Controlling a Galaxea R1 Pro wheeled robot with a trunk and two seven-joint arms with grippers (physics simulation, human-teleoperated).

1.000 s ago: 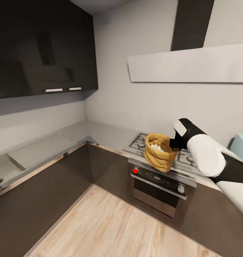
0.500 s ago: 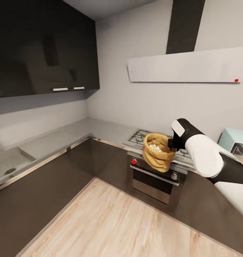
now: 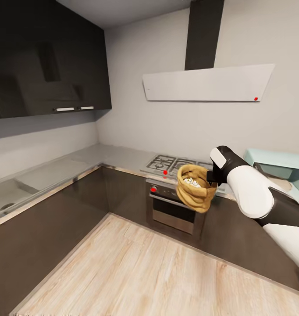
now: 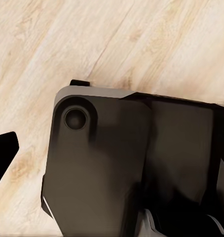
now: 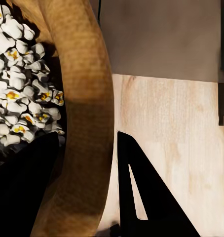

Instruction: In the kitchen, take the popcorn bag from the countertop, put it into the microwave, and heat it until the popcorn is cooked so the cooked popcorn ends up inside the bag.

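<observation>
hold: our right end effector (image 3: 209, 177) pinches the popcorn bag (image 3: 194, 188) by its rolled rim, one finger inside | place: bag carried upright in the air before the oven (image 3: 173, 210), keeping popcorn (image 5: 16, 81) in | microwave (image 3: 279, 168) to our right, on the worktop (image 3: 101, 153) | left end effector: cannot tell

Grey walls (image 3: 176, 118), glossy black cabinets (image 3: 44, 61), light wood floor (image 3: 136, 272), steel-fronted oven (image 3: 173, 210)

You face an L-shaped grey steel tabletop (image 3: 110, 154) over dark cabinets. A gas hob (image 3: 167, 163) sits in it above an oven, a pale-blue microwave (image 3: 276, 169) stands at its right end. Light wood floor (image 3: 136, 267) lies below.
</observation>
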